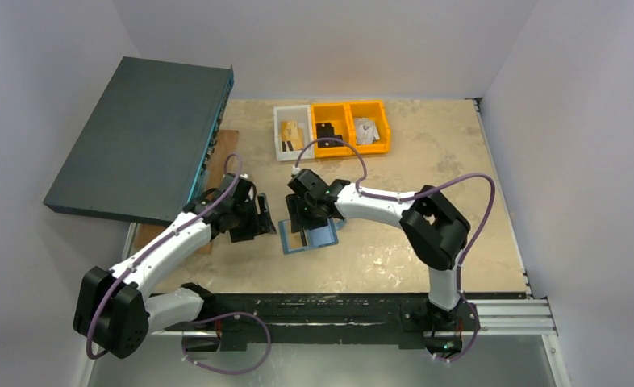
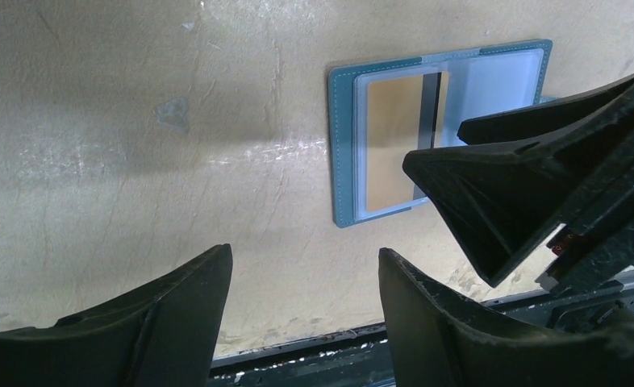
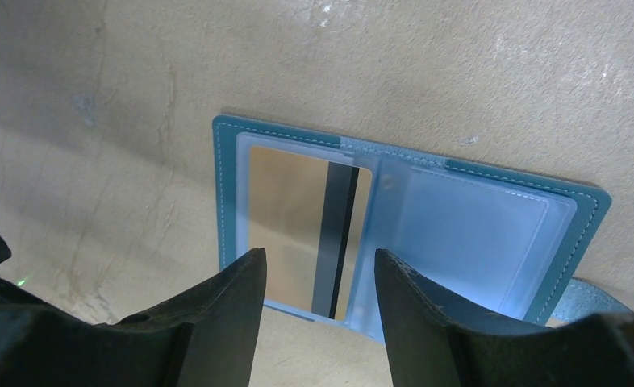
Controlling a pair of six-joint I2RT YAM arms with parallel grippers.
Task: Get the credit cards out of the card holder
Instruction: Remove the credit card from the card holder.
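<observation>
One card holder [image 1: 310, 238], a small teal-blue wallet, lies opened flat near the middle of the worktop [image 1: 427, 153]. Its lighter blue inside faces up. One credit card [image 3: 285, 210] can be counted: gold-tan with a dark stripe, sitting behind a clear pocket in one half of the holder.

There are two robot arms. The right hand [image 3: 318, 266] hangs directly over the holder with its two dark fingers spread apart and nothing between them; whether they touch the holder cannot be told. The left hand [image 2: 304, 254] is just beside the holder at 9 o'clock, also spread open and holding nothing.

At 12 o'clock from the holder, near the far edge, three small bins stand in a row: one white bin [image 1: 294, 156] and two orange bins [image 1: 334, 151], each with small items too blurred to name. At 10 o'clock lies one large dark teal flat box [image 1: 136, 137], resting partly on a wooden board [image 1: 227, 149].

The worktop is beige and mottled, with scuffs. Plain pale grey walls close it in on three sides.
</observation>
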